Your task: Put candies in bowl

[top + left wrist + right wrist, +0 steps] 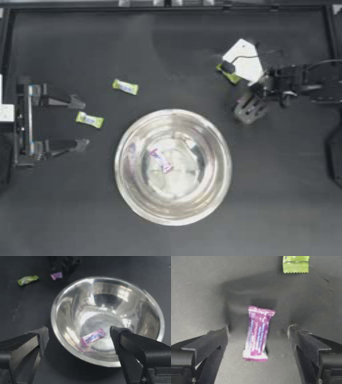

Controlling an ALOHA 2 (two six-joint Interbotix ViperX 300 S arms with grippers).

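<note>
The silver bowl (pixel 120 167) sits at the table's middle with one pink-purple candy (pixel 160 161) inside, also seen in the left wrist view (pixel 93 337). My right gripper (pixel 248 108) is low over the table just beyond the bowl's upper right rim, open. A second pink-purple candy (pixel 257 333) lies on the table between its jaws, untouched. A yellow-green candy (pixel 229 74) lies just behind that gripper. Two more yellow-green candies (pixel 125 87) (pixel 89 120) lie left of the bowl. My left gripper (pixel 80 124) is parked open at the left edge.
A white tag (pixel 244 60) on the right arm covers part of the table near the back candy. The dark arm bases occupy both side edges. In the left wrist view the bowl (pixel 66 306) fills the space ahead of the jaws.
</note>
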